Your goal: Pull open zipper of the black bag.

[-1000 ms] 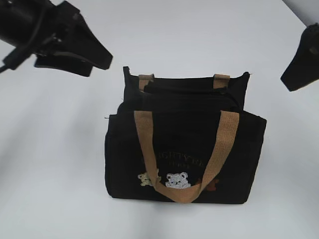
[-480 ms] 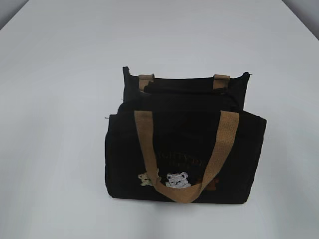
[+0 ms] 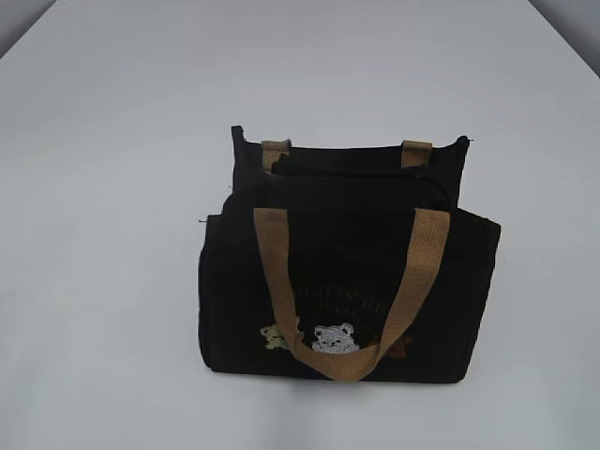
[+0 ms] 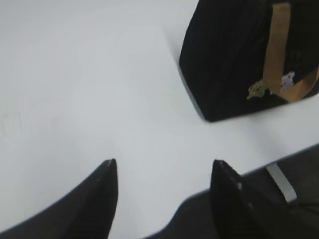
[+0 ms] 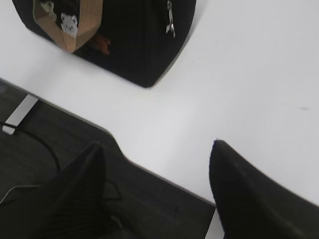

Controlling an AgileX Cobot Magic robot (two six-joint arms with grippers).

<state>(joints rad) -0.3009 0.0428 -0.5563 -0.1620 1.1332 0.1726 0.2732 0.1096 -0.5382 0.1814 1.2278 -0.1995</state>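
Note:
The black bag (image 3: 347,272) stands upright mid-table, its tan handle (image 3: 420,267) hanging over the front above three small bears. Neither gripper shows in the exterior view. In the left wrist view my left gripper (image 4: 164,164) is open and empty above bare table, with the black bag (image 4: 234,59) far off at the upper right. In the right wrist view my right gripper (image 5: 157,145) is open and empty near the table's front edge. There the black bag (image 5: 129,40) lies at the upper left, and the zipper (image 5: 170,21) shows as a small silver pull on its end.
The white table (image 3: 112,187) stretches around the bag on all sides. Its front edge (image 5: 75,117) runs below both grippers, with dark floor, a cable (image 5: 42,142) and a silver strip (image 4: 281,181) beyond it.
Both arms hung at the upper corners of the exterior view a second ago and have since left that view. The bag has not moved.

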